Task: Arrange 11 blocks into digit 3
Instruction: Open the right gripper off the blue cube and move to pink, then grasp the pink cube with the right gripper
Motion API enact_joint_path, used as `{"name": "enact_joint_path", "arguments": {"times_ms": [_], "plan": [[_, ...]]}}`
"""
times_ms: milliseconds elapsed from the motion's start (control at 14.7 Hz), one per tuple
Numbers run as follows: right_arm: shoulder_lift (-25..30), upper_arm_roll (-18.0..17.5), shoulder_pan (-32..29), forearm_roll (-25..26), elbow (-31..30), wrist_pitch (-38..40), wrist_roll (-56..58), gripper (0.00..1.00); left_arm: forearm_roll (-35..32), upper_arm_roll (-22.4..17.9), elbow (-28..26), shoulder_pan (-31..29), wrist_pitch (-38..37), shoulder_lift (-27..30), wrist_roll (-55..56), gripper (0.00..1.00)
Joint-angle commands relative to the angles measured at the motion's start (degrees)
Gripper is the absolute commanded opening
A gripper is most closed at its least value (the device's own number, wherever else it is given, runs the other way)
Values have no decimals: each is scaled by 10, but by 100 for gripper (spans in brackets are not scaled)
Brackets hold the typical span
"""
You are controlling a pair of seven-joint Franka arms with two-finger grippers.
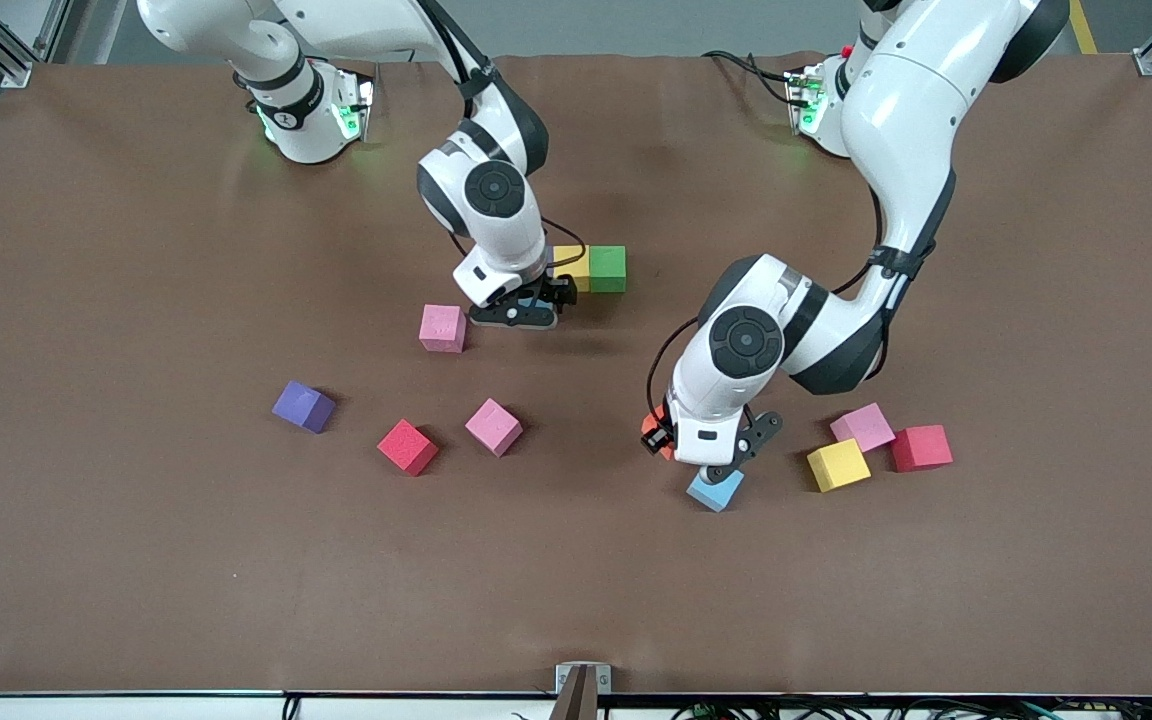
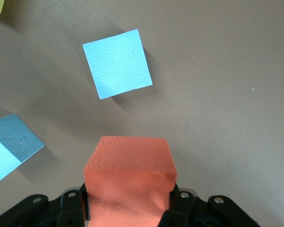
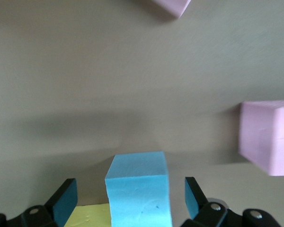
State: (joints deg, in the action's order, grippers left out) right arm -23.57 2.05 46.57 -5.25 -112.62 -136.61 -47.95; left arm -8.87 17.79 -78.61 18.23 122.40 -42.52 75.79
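Brown mat (image 1: 136, 560) covers the table; the left gripper (image 2: 128, 208) clamps an orange cube (image 2: 128, 182), while the right gripper (image 3: 130, 201) is spread around a light blue cube (image 3: 138, 189).

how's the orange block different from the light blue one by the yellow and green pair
The orange block is clamped in the shut left gripper above the table; the light blue block sits free between the open right gripper's fingers, beside the yellow block and green block. Colour differs too. Both are foam cubes of equal size.
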Motion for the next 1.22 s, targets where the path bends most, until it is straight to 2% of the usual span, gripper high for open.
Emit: {"name": "enact_joint_path", "arguments": {"times_ms": [0, 204, 340, 408, 544, 1157], "plan": [[45, 5, -38, 4, -12, 25, -5, 100, 0, -2, -2, -3, -5, 8, -2, 0], [65, 8, -71, 10, -41, 24, 5, 100, 0, -3, -2, 0, -5, 8, -2, 0], [64, 8, -77, 58, -76, 16, 12, 100, -4, -2, -2, 0, -5, 8, -2, 0], [63, 8, -86, 84, -96, -5, 12, 100, -5, -2, -2, 0, -5, 8, -1, 0], [60, 8, -94, 88, -152, -87, 12, 100, -5, -2, -2, 0, -5, 8, -2, 0], [59, 8, -107, 110, -176, -102, 20, 100, -5, -3, -3, -3, -6, 8, -1, 1]]}}
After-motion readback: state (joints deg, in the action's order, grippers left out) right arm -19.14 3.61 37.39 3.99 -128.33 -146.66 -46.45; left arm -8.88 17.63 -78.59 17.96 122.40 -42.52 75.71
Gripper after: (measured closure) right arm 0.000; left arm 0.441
